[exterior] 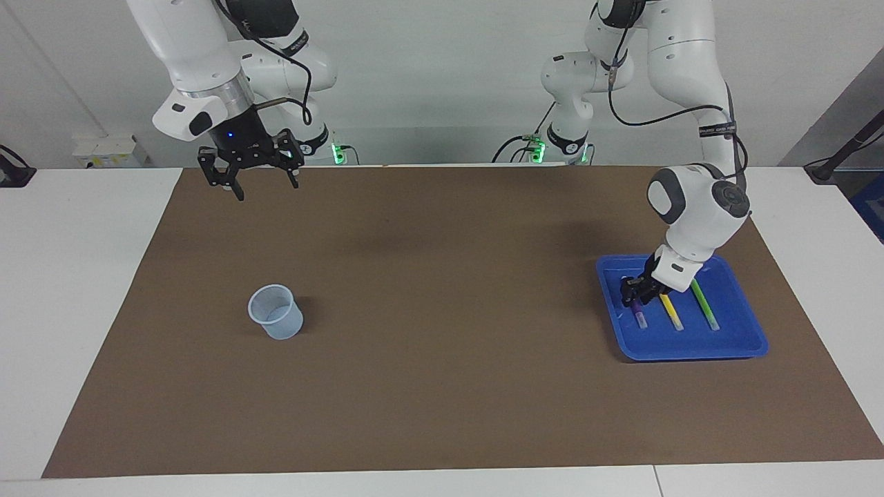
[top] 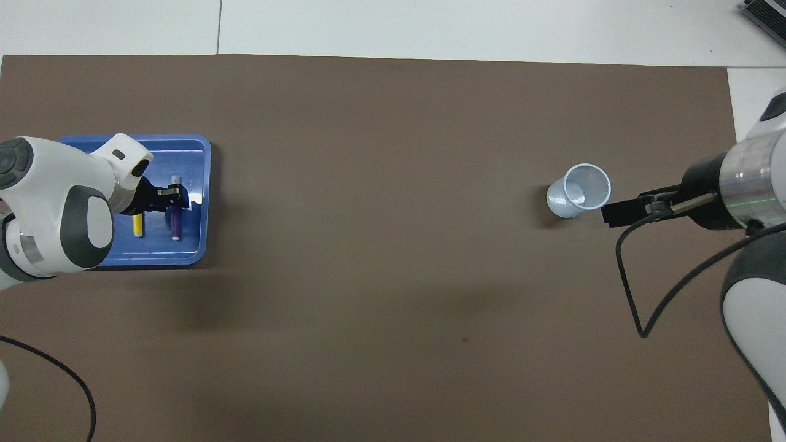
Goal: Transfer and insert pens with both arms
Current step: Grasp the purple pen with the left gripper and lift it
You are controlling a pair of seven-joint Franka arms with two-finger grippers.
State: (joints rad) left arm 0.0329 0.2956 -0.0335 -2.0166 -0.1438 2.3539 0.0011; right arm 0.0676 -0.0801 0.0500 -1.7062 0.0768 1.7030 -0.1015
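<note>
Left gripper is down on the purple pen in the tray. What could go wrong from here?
The left gripper sits low in the blue tray over the purple pen. The yellow pen lies right beside it, so a finger may nudge it. The grip looks near one end, so the pen may tilt on lifting. The cup is light and may tip at insertion. The right gripper waits, open.

A white worktop (exterior: 83, 290) carries a large brown mat (exterior: 428, 331) over most of its surface. A plain pale wall (exterior: 428, 76) rises at the robots' end, evenly lit. Green indicator lights (exterior: 338, 152) glow at its foot, and a white box (exterior: 107, 152) sits against it.
</note>
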